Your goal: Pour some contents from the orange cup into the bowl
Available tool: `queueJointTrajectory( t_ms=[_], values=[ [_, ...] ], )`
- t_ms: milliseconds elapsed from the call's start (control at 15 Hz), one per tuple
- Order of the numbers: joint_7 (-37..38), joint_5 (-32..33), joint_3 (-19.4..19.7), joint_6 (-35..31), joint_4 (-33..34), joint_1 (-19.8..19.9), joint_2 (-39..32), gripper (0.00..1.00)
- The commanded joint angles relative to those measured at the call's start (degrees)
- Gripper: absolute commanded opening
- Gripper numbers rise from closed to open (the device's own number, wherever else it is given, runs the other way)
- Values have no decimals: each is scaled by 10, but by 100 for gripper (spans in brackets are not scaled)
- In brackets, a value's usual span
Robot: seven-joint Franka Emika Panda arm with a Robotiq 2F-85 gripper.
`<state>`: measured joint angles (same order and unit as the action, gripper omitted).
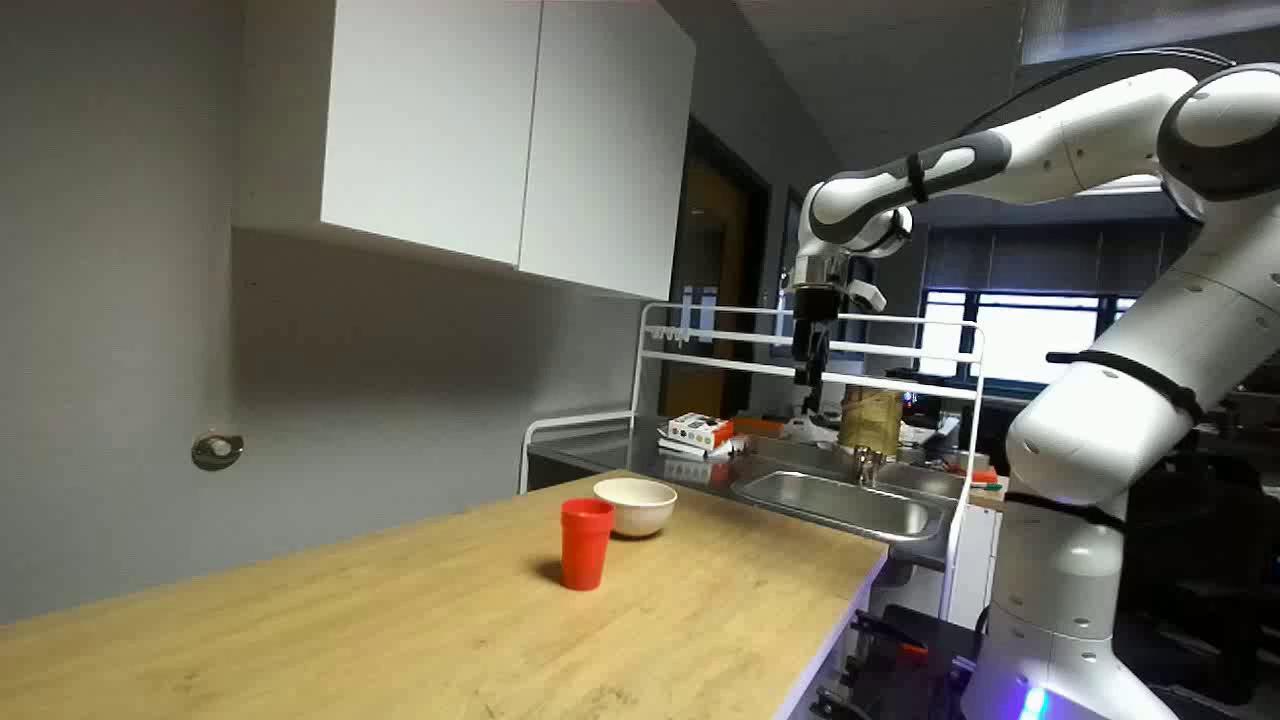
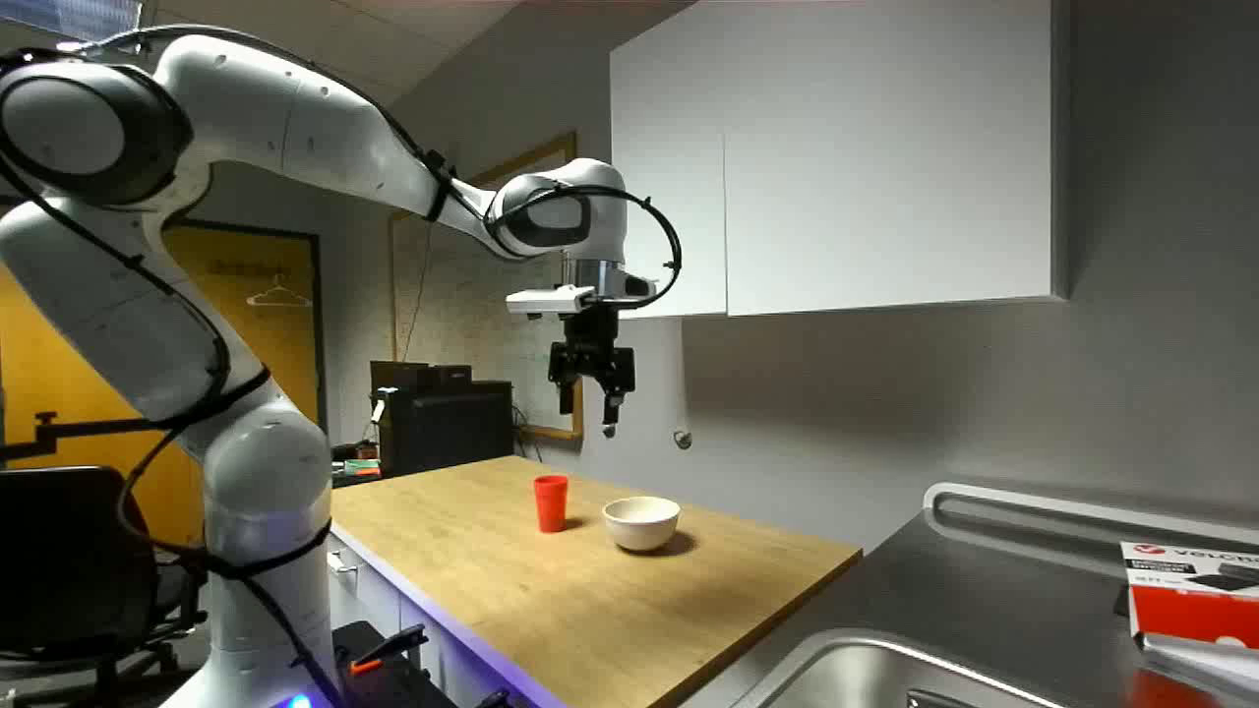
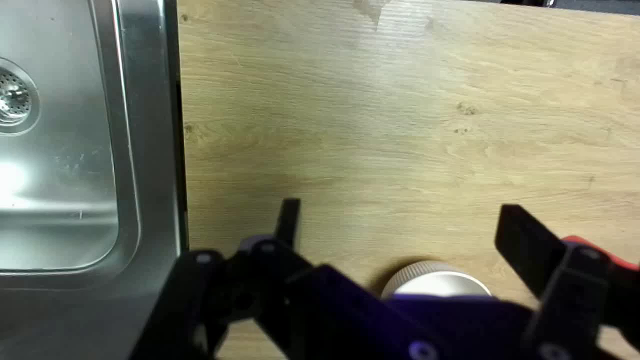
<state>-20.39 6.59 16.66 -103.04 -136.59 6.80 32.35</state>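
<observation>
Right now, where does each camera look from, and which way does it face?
In an exterior view: on the table side, facing the sink; the arm shows at picture right.
In an exterior view: on the sink side, facing over the table toward a yellow door; arm at picture left, open gripper near the middle.
Wrist view: mounted above the gripper, facing down at table and sink; the gripper's fingers show low in frame.
Both exterior views share the orange cup and the bowl.

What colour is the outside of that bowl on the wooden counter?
Cream-white: the bowl shows best in an exterior view, where nothing covers it.
</observation>
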Motion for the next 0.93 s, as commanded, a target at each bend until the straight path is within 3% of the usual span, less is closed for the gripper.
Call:
queueJointTrajectory(
  t_ms=[0,867],
  values=[
    [-3,-3,-5,0,1,6,-1,100],
    [10,-20,-19,-4,8,-6,-28,100]
  ],
)
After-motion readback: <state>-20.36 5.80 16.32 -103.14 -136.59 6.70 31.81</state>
